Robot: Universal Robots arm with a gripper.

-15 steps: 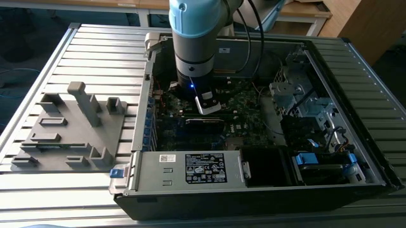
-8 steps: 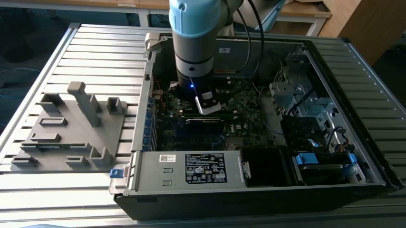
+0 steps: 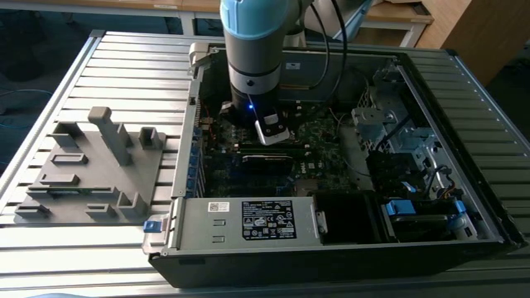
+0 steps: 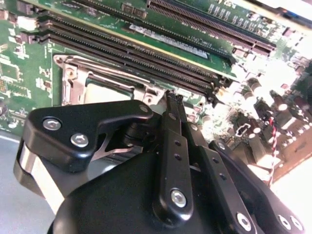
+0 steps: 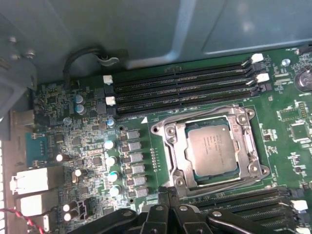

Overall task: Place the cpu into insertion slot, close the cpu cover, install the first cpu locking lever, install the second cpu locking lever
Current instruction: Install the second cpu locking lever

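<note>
Daylight washes the slatted counter (image 3: 116, 68) evenly in the exterior view, while the open computer case (image 3: 331, 248) sinks into deep shadow. In the second wrist view, harsh glare burns out the circuit board (image 4: 273, 92) at one side and the near black claw (image 4: 173, 100) stays sharp. The first wrist view is soft, evenly lit.

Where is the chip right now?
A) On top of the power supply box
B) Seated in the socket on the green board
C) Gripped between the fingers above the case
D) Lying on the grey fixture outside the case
B: in the first wrist view the chip lies flat inside the socket on the green board, with the gripper beside it, holding nothing.
</note>
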